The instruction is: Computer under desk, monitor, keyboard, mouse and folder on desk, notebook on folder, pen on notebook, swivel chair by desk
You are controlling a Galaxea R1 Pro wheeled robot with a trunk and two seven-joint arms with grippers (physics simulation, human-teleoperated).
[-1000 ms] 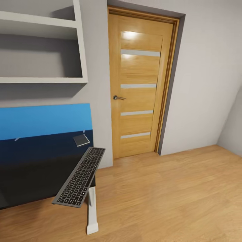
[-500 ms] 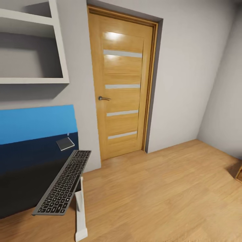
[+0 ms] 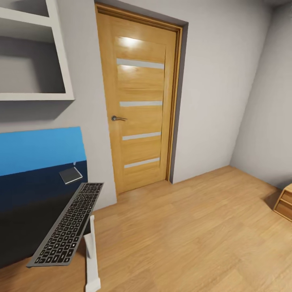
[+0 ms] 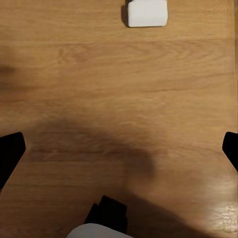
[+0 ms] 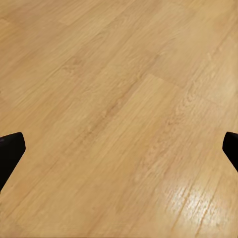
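Keyboard (image 3: 68, 223) lies on glossy black surface (image 3: 24, 211), overhanging its end above white leg (image 3: 91, 259). Notebook (image 3: 70, 175) sits near blue back panel (image 3: 38, 149). Left hand (image 4: 119, 151) and right hand (image 5: 119, 148) both spread wide over wood floor (image 3: 194, 235), holding nothing.

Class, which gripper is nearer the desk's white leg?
Left, probably. The left gripper hangs over the floor near the white leg's foot; the right gripper faces plain floor planks.

Black-keyed silver keyboard (image 3: 67, 225), glossy black desk (image 3: 24, 219), blue panel (image 3: 38, 150).
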